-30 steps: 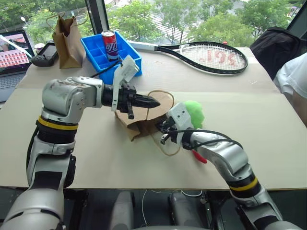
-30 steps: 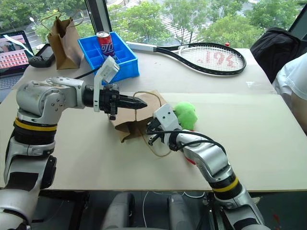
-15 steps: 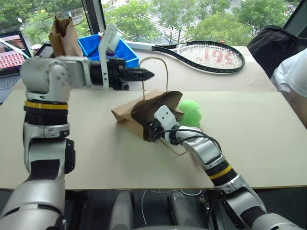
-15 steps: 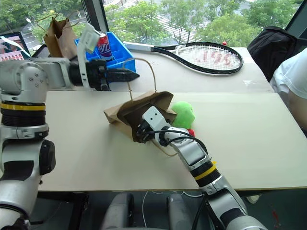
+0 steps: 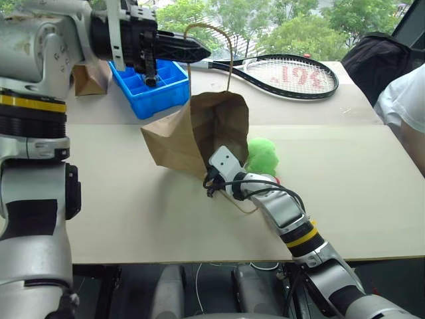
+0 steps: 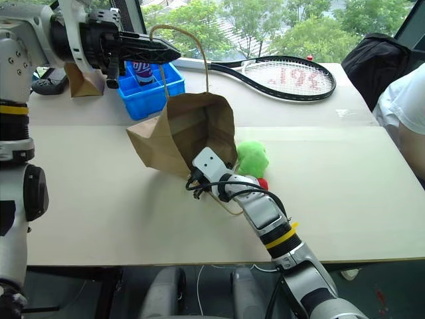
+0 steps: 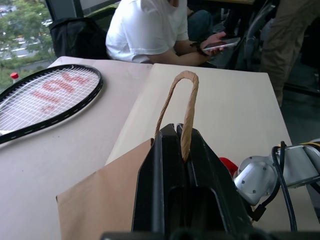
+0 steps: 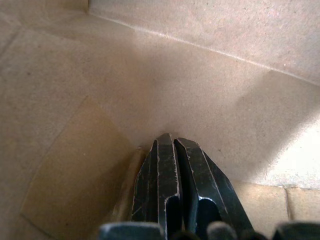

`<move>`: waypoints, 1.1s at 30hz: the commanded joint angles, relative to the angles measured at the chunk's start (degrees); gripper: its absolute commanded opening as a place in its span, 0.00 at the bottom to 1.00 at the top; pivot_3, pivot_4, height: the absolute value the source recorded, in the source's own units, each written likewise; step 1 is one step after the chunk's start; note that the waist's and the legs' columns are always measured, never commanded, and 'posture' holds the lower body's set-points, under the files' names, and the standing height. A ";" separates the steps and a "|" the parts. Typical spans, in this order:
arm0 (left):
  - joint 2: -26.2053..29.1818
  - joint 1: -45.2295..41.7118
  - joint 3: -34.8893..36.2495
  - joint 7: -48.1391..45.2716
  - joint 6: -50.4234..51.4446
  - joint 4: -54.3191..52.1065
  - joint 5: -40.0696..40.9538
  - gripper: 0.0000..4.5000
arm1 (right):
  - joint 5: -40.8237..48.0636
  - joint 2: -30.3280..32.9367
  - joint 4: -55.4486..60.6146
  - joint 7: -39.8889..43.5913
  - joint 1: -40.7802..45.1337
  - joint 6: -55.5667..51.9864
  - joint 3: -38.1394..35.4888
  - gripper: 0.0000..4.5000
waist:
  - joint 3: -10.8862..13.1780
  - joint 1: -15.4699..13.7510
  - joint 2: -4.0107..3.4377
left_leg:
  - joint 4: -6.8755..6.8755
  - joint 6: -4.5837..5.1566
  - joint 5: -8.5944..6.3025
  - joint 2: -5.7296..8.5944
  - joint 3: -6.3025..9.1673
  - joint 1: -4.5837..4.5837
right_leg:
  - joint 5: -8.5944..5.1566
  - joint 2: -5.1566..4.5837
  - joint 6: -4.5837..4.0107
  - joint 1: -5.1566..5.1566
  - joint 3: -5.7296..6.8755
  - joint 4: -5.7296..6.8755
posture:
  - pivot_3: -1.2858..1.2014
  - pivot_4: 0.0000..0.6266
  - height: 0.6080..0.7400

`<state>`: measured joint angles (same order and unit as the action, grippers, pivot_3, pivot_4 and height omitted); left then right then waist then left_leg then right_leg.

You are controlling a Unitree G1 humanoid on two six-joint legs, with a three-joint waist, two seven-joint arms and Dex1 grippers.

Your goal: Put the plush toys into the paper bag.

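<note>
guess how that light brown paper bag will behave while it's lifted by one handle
The paper bag probably stays floppy: hung from one cord handle, it tilts and creases. It looks light and likely to swing. The left tool is shut on the handle, which may twist.

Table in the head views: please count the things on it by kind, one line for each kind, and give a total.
Paper bags: 2, the wide paper bag and a narrower bag
Plush toys: 2, the green plush and the red plush
Blue bin: 1
Soda can: 1
Tennis racket: 1
Total: 7
</note>
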<state>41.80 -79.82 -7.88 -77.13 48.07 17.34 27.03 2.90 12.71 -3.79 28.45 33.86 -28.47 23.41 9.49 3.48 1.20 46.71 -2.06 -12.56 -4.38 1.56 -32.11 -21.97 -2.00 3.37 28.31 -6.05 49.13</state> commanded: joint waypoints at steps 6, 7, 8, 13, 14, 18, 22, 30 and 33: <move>1.66 7.83 -0.60 0.70 -5.69 -5.94 -3.60 0.00 | 5.04 0.76 11.41 2.89 -1.09 -6.61 -7.13 0.05 | 0.05 0.44 -0.02 | 0.04 0.01 0.01 0.00 0.03 -0.01 | 0.00 0.00 -0.01 0.00 0.01 0.06 | 0.52 0.24 0.38; 1.80 8.89 -1.08 0.63 -6.14 -6.97 -4.08 0.00 | 5.79 1.07 13.07 3.21 -1.04 -8.13 -7.87 0.05 | 0.06 0.44 -0.03 | 0.04 0.00 0.01 0.00 0.03 -0.02 | 0.00 0.00 -0.01 0.01 0.01 0.05 | 0.52 0.24 0.38; 1.50 10.03 -1.05 1.12 -5.79 -8.43 -3.92 0.00 | 7.48 1.72 16.29 3.69 -1.08 -10.94 -9.42 0.10 | 0.06 0.44 -0.03 | 0.03 0.01 0.01 0.01 0.03 -0.03 | 0.00 0.00 -0.01 0.00 0.01 0.04 | 0.52 0.24 0.38; -0.37 12.70 0.34 3.24 -3.10 -12.06 -2.07 0.00 | 16.74 5.91 28.57 5.32 0.06 -22.88 -18.66 0.44 | 0.08 -0.04 -0.03 | 0.03 0.01 0.01 0.01 0.06 -0.09 | 0.00 -0.01 0.00 -0.01 0.03 0.00 | 0.52 0.24 0.38; -0.52 13.06 0.48 3.39 -2.76 -12.51 -1.77 0.00 | 18.26 7.19 30.02 5.64 0.35 -24.78 -20.54 0.52 | 0.09 -0.12 -0.03 | 0.04 0.01 0.01 0.01 0.06 -0.09 | 0.00 -0.01 -0.01 -0.01 0.04 0.00 | 0.52 0.24 0.38; -1.23 14.17 1.42 4.66 -1.28 -13.81 -0.41 0.00 | 20.26 15.07 31.40 6.02 1.33 -28.84 -26.95 0.83 | 0.09 -0.26 -0.04 | 0.04 0.01 0.01 0.01 0.04 -0.07 | 0.00 -0.01 -0.01 -0.04 0.04 -0.02 | 0.52 0.24 0.38; -1.75 14.60 2.06 5.84 -0.48 -14.55 0.41 0.00 | 16.39 18.60 21.84 2.96 2.59 -23.36 -28.88 1.00 | 0.10 -0.26 -0.03 | 0.04 0.01 0.01 0.01 0.04 -0.04 | 0.00 -0.01 -0.02 -0.02 0.04 -0.02 | 0.52 0.24 0.38; -1.60 13.61 3.37 7.45 1.27 -15.15 2.05 0.00 | 12.80 14.46 3.41 2.66 2.86 -15.37 -24.33 1.00 | 0.11 0.35 -0.05 | 0.01 0.04 0.03 0.02 0.03 -0.06 | -0.01 0.00 -0.02 0.00 0.03 -0.01 | 0.52 0.24 0.38; -1.20 13.66 3.92 7.79 2.09 -16.04 2.88 0.00 | 11.22 13.36 -0.65 2.63 1.35 -13.73 -22.37 0.94 | 0.12 0.39 -0.06 | 0.01 0.04 0.03 0.02 0.03 -0.07 | -0.01 -0.01 -0.02 0.01 0.02 0.00 | 0.52 0.24 0.38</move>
<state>39.83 -64.45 -6.25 -69.75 49.46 3.48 28.74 14.88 26.13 -3.48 31.12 35.58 -44.31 0.83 9.61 3.87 1.14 46.72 -2.02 -12.53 -4.36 1.59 -32.18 -21.98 -2.01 3.36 28.32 -6.02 49.12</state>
